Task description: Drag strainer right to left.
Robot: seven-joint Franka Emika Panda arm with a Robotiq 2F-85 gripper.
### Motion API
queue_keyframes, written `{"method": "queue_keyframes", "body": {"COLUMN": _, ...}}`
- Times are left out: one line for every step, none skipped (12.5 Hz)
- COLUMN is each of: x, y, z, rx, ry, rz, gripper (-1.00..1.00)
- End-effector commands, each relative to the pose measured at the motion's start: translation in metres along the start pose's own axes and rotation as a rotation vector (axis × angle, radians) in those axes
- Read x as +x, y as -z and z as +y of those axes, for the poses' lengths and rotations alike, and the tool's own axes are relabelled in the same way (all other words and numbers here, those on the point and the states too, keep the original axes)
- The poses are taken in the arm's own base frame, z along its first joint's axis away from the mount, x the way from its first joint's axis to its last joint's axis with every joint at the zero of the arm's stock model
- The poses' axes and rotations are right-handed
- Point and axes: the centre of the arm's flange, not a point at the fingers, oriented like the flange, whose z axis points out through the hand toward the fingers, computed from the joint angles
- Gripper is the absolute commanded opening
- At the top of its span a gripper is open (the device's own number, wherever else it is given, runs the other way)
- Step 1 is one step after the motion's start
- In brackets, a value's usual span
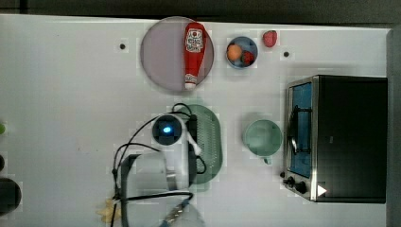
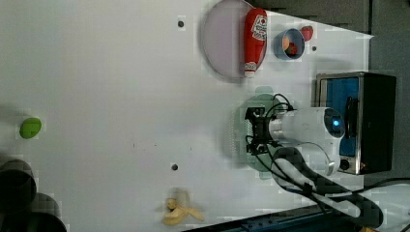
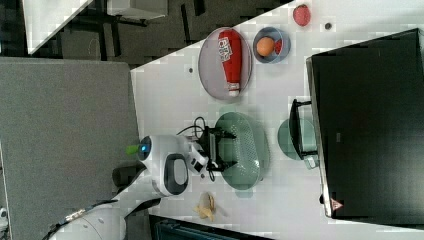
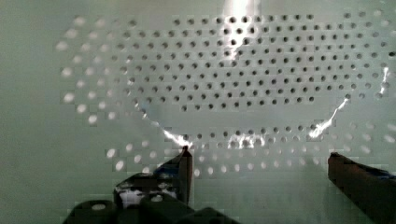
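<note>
Your strainer [image 1: 210, 142] sits on the white table [image 1: 71, 94] near the middle of the top view, just below the grey plate [image 1: 161, 52] with the ketchup bottle [image 1: 194, 52] on it, and to the left of the round green cup [image 1: 263, 137], which stands between it and the toaster oven [image 1: 345, 137]. In the wrist view its dotted inner surface [image 4: 243, 79] lies close under the camera. Your gripper [image 4: 259, 163] hangs over the strainer's near side with its fingers spread wide, nothing pinched between them; you cannot tell from these pictures whether a finger tip touches the plastic. You should leave open whether the drag is under way: the open stretch of table on the top view's left is what remains to cover, and covering it takes a fingertip hooked on the wall or rim
</note>
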Motion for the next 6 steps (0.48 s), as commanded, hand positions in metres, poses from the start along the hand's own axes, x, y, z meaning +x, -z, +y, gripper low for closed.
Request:
{"method": "queue_keyframes", "body": {"x": -0.073, "y": 0.006, "z": -0.005, "rx": 0.026, "ry": -0.002, "rz": -0.034, "gripper": 1.00}}
{"method": "queue_keyframes", "body": {"x": -0.085, "y": 0.006, "z": -0.007, "rx": 0.026, "ry": -0.001, "rz": -0.045, "gripper": 1.00}}
{"method": "queue_keyframes", "body": {"x": -0.097, "y": 0.005, "z": -0.008, "rx": 0.027, "ry": 0.004, "rz": -0.056, "gripper": 1.00}}
{"method": "queue_keyframes", "body": {"x": -0.108, "y": 0.004, "z": -0.010, "rx": 0.019, "ry": 0.006, "rz": -0.063, "gripper": 1.00}}
{"method": "queue_keyframes", "body": {"x": -0.119, "y": 0.003, "z": -0.011, "rx": 0.016, "ry": 0.013, "rz": -0.070, "gripper": 1.00}}
{"method": "queue_keyframes", "body": {"x": -0.130, "y": 0.005, "z": -0.014, "rx": 0.021, "ry": 0.020, "rz": -0.078, "gripper": 1.00}}
